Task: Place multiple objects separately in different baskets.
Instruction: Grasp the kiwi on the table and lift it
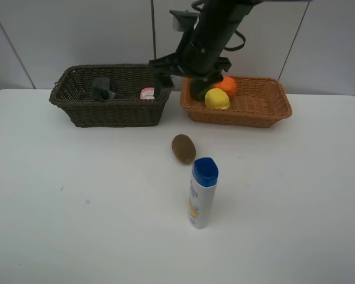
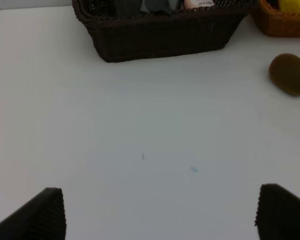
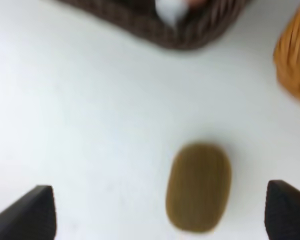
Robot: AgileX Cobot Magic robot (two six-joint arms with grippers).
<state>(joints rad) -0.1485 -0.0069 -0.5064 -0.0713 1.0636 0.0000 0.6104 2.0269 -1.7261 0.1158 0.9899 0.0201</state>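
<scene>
Baskets of wicker stand side by side at the back of the white table [image 1: 59, 207]. On the left, the deeper dark brown basket [image 1: 109, 109] holds a dark green item [image 1: 102, 89], too dim to name, and a pink bottle [image 1: 147, 93] of which only a small pale patch shows above the rim. To its right, the shallower orange-tan basket [image 1: 266, 109] holds a yellow lemon [image 1: 217, 99], an orange [image 1: 228, 86] behind it and a dark green fruit [image 1: 199, 89], half covered by the black arm [image 1: 210, 35] that hangs over the baskets' inner ends. In front of the gap between the baskets, the brown kiwi [image 1: 183, 148] lies on bare table, its long axis running roughly front to back with a slight slant. Nearer the front, the white bottle [image 1: 203, 194] stands upright, blue cap on top. The left gripper [image 2: 165, 210] hovers over empty table with its jaws spread wide and nothing between them. The right gripper [image 3: 160, 207] is also spread wide, touching nothing, with the kiwi below it and closer to one finger; that view is blurred.
</scene>
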